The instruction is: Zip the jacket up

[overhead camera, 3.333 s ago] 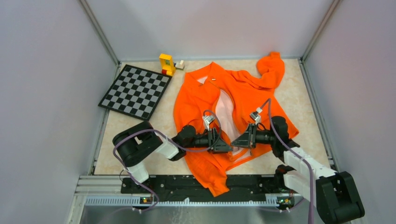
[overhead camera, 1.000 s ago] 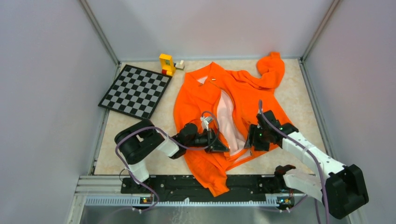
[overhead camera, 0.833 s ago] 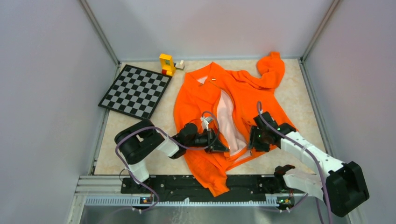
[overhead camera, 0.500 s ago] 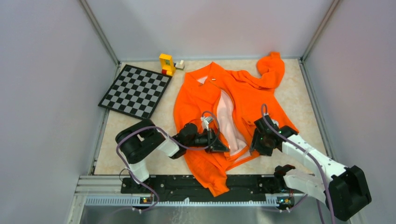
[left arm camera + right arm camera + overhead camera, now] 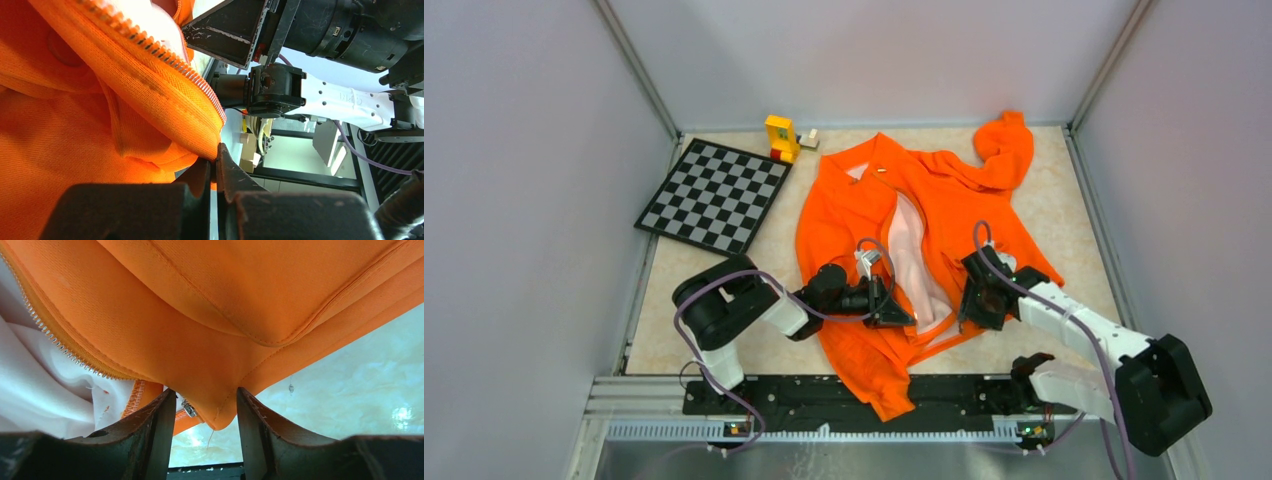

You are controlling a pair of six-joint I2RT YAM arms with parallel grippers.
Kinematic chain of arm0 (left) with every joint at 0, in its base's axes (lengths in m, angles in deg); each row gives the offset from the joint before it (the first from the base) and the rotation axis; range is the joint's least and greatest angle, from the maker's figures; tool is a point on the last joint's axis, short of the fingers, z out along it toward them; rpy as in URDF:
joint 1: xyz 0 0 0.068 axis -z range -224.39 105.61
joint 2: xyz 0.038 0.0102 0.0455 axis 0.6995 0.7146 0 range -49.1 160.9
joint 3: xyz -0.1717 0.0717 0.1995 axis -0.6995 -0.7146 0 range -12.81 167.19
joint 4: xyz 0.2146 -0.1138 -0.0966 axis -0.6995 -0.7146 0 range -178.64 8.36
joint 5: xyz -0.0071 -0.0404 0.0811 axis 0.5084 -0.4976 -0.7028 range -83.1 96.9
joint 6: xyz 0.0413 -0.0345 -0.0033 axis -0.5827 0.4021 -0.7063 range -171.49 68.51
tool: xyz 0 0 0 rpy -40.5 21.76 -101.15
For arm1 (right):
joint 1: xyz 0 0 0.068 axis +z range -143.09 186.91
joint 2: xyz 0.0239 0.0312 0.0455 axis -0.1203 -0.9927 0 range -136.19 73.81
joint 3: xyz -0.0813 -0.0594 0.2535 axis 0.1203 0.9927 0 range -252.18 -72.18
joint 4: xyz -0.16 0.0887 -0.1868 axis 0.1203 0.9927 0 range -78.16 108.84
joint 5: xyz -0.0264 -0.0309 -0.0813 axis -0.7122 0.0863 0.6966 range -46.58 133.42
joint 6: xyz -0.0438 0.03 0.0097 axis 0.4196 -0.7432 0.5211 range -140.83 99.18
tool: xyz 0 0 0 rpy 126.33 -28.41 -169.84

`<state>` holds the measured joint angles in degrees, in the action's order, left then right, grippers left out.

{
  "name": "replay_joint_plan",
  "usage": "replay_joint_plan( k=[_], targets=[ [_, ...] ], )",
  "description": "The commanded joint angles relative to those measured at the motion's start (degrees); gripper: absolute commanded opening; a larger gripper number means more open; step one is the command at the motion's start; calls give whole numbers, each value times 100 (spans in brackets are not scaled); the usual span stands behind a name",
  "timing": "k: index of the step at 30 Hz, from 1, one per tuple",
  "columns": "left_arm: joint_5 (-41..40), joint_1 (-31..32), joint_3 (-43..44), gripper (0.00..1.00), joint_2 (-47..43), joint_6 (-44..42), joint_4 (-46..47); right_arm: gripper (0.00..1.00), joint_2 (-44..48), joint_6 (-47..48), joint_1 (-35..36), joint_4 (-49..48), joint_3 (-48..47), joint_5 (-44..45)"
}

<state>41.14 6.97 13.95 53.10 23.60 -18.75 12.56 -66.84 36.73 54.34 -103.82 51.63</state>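
Status: zip not started. jacket [image 5: 844,215] lies flat on the table [image 5: 1064,215], mid to right, collar at the far side, one sleeve bunched at the far right corner. The front is open over most of its length, with pale lining [image 5: 912,250] showing between the panels. Judging by that, the two zipper halves aren't joined yet. Mating the bottom ends and the whole pull are left.

left end effector [image 5: 216,150]: closed tight on the bottom edge of the jacket's left-hand front panel, right at the end of the zipper teeth [image 5: 165,55]. It's low over the table, pointing toward the other arm.

right end effector [image 5: 205,410]: fingers [image 5: 150,435] apart, straddling the bottom corner of the other panel, nothing pinched yet. A small metal piece [image 5: 189,409] hangs at that corner. Could be the slider or the pin, can't tell.

Versus about 3 s ago: the left arm has barely budged. The right arm was higher and level then, aimed straight at the left end effector. Since then it has come down and off to the right and now tips down onto the panel's hem. The jacket's layout looks unchanged.
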Motion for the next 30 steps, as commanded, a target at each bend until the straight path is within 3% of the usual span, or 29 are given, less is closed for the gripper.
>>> replay_joint_plan(
  k=[1,7,10,13,16,18,26,28,30],
  targets=[
    [17,-20,9,0,-39,-45,197,48,-164,135,187,-92,-364,524],
    [23,-20,32,0,-43,-44,158,49,-606,133,322,-221,-362,768],
    [3,-20,22,0,-67,-63,119,45,-667,104,400,-323,-318,906],
    [-11,-20,22,0,-97,-69,89,31,-627,212,408,-612,-217,823],
    [-29,-20,31,0,-143,-126,33,7,-573,292,404,-684,-233,797],
    [-45,-20,51,0,-194,-188,-53,0,-466,330,410,-586,-361,775],
    [-218,-20,200,0,-607,-672,-537,0,954,1285,402,-682,-994,170],
    [-245,-20,219,0,-656,-765,-475,0,1555,2094,401,-1788,-869,-1256],
    [-228,-20,262,0,-663,-826,-345,0,2139,2571,406,-3287,-642,-3723]
  ],
)
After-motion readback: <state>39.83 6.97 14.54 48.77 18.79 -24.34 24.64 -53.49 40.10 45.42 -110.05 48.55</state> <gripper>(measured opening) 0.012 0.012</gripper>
